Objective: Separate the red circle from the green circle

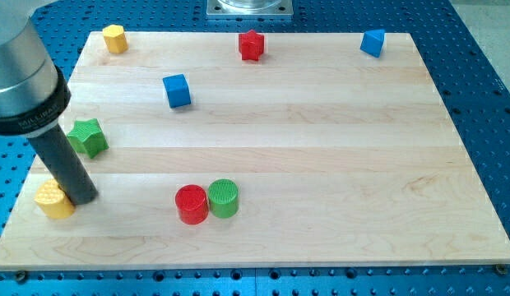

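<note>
The red circle (192, 204) and the green circle (224, 198) stand side by side and touching, near the view's bottom, left of the middle, with the red one on the left. My tip (82, 197) rests on the board at the view's left, well to the left of the red circle. It sits against the right side of a yellow block (52, 200) and just below a green star block (88, 136).
The wooden board (321, 164) lies on a blue perforated table. A blue cube (178, 90) is at upper left, a yellow block (115, 39) at the top left corner, a red star-like block (252, 45) at top middle, a blue block (372, 42) at top right.
</note>
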Controlling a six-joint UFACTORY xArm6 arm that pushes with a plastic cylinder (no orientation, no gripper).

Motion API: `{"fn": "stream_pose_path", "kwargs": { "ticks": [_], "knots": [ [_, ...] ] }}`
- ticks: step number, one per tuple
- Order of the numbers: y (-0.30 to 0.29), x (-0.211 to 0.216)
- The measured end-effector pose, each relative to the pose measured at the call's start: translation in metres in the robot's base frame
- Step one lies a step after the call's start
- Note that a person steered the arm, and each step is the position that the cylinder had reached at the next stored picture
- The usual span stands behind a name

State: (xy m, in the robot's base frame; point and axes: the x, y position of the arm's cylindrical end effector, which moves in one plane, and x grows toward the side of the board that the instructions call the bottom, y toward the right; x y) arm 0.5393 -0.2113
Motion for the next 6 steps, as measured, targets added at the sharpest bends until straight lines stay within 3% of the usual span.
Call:
{"fn": "stream_pose_path", "kwargs": {
  "ticks": [2, 4, 6],
  "knots": [
    [0.007, -0.046],
    [0.007, -0.047],
    [0.012, -0.002]
  ]
}}
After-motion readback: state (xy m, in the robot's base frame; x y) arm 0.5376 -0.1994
